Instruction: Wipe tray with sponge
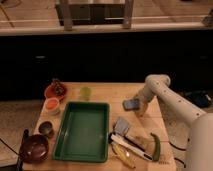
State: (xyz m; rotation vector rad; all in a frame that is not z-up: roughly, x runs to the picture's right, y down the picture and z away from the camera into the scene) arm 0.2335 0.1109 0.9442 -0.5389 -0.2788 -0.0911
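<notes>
Worktop (111,92): pale wood, carrying everything below.
Arm (170,99): white, coming in from the lower right, bending above the worktop's right side and reaching down toward the left.
Tray (82,153): dark green and rectangular with a raised rim, lying left of centre with its long side running front to back.
Dark red bowl (34,148): at the front left corner, just beside the tray.
Red dish (56,91): at the back left, holding something dark.
Banana (123,155): at the front, right of the tray.
Green curved vegetable (156,146): near the front right edge.
Tan block (136,140): between the banana and the green vegetable.
Gripper (139,106): low over the worktop, right of the tray, touching the sponge's right end; whether it is clamped on the sponge, I cannot tell.
Sponge (131,104): blue-grey and tilted, outside the tray near its far right corner.
Grey square piece (121,125): just beside the tray's right rim.
Orange cup (51,105): left of the tray.
Yellow-green cup (86,92): behind the tray.
</notes>
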